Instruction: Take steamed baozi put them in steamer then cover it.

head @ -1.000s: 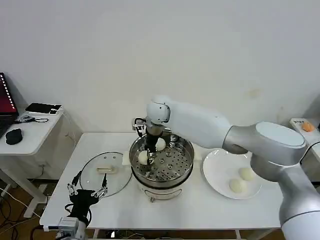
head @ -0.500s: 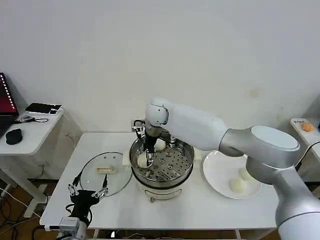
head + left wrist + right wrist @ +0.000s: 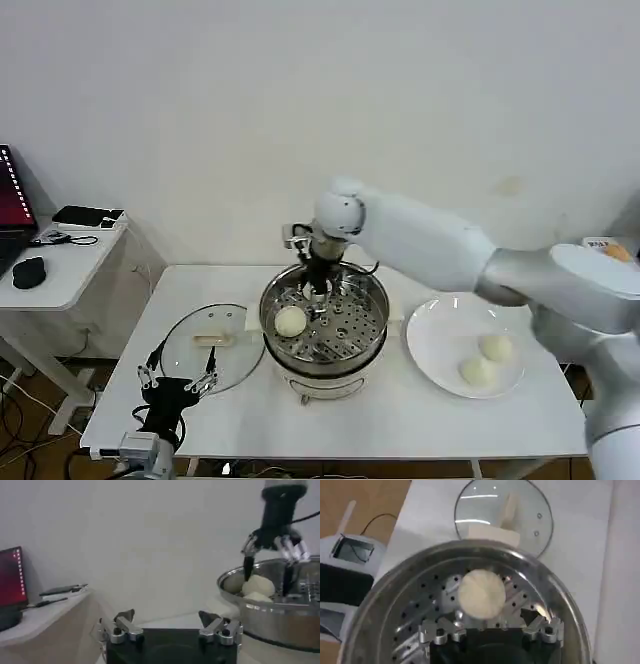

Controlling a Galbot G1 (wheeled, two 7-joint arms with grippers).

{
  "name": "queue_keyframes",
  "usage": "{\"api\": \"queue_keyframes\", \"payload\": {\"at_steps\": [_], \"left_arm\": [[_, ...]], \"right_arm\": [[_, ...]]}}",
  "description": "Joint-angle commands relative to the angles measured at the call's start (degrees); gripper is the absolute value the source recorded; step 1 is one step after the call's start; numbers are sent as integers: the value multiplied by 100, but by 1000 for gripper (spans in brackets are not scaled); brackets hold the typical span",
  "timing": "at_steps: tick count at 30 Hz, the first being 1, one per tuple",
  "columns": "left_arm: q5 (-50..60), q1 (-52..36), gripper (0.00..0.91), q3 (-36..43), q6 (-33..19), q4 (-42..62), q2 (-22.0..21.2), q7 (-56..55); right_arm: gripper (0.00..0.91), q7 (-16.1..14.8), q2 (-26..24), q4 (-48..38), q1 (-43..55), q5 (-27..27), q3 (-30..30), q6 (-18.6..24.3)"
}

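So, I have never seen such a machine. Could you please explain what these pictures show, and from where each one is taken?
It is a two-armed robot at a white table. One picture looks down from its head; the other two come from cameras on its wrists. The right pincer hangs open and empty over the steamer, which holds two baozi. Two more wait on the plate. The glass cover lies on the table left of the steamer. The left pincer waits open and empty near the table's front edge.

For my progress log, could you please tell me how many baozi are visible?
4 small round cream-white buns: two in the shiny steel steamer pot, at and; two on the flat white plate, at and.
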Motion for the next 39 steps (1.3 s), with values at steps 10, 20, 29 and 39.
{"api": "queue_keyframes", "payload": {"at_steps": [10, 20, 29, 39], "left_arm": [[-17, -4, 907, -4, 86, -58, 4, 67], [11, 93, 907, 5, 98, -34, -7, 64], [34, 73, 907, 7, 94, 114, -14, 62], [67, 40, 907, -7, 98, 249, -18, 73]], "right_arm": [[907, -515, -2588, 1005, -218, -813, 474, 411], [907, -499, -2771, 614, -1078, -1814, 658, 783], [907, -503, -2767, 564, -1711, -2056, 867, 753], [907, -508, -2819, 513, -2431, -2489, 1157, 922]]}}
